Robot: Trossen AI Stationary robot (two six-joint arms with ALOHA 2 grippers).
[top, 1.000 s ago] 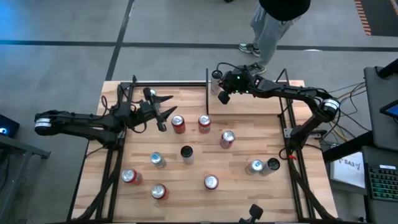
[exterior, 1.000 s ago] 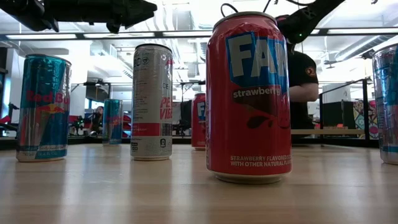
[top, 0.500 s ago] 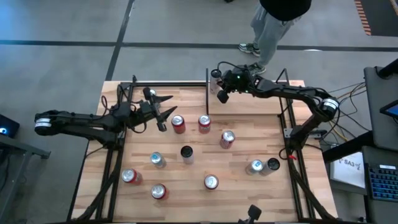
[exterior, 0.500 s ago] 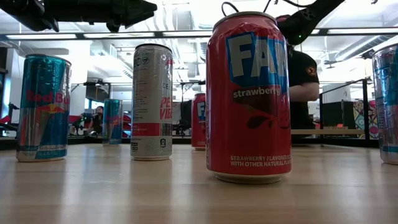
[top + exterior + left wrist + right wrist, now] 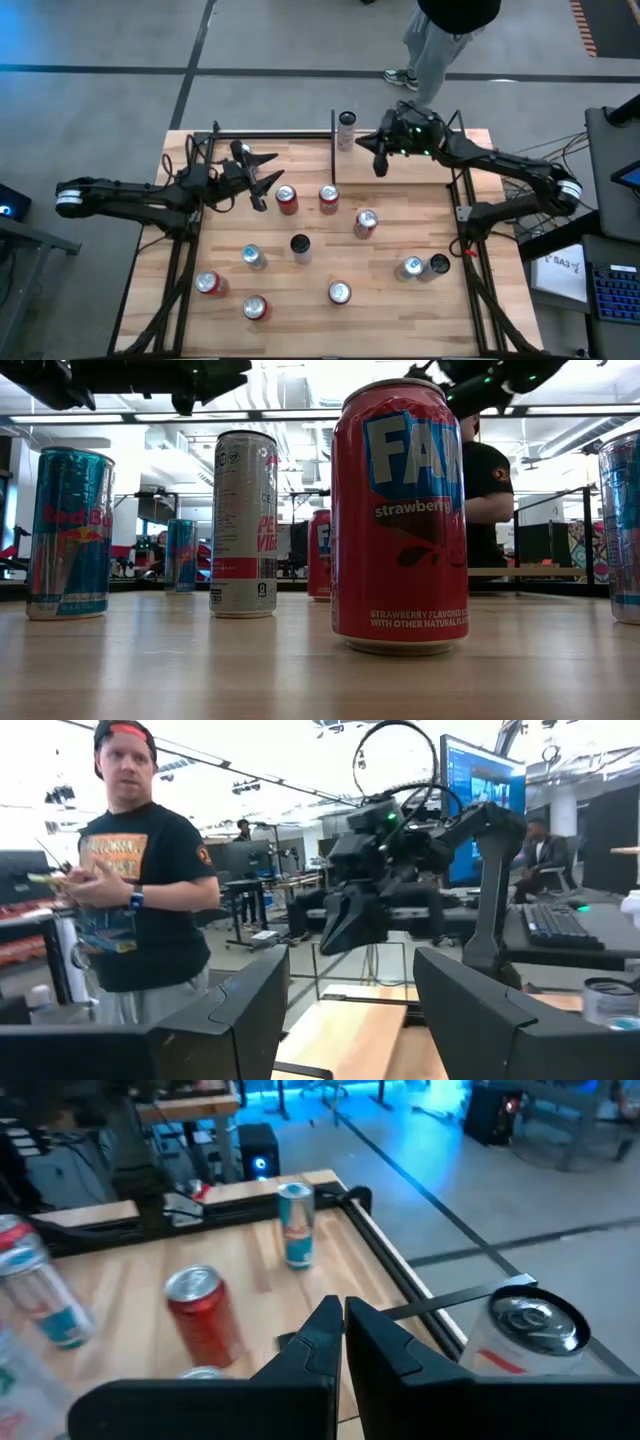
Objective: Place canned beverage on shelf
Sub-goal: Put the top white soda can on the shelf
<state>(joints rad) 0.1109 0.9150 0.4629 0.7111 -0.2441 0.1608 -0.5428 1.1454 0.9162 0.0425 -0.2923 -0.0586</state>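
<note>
high view: right hand (image 5: 380,160) clenched empty beside the can (image 5: 346,130) on the shelf (image 5: 400,150).

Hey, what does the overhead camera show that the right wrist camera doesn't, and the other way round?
Only the high view shows the left gripper open over the table's left side, near the red can, and the whole spread of cans on the butcher-block wooden tabletop.

Both views show the right gripper's fingers pressed shut and holding nothing.

Both show the white can with a black top standing at the black-railed far edge, apart from the right gripper.
</note>
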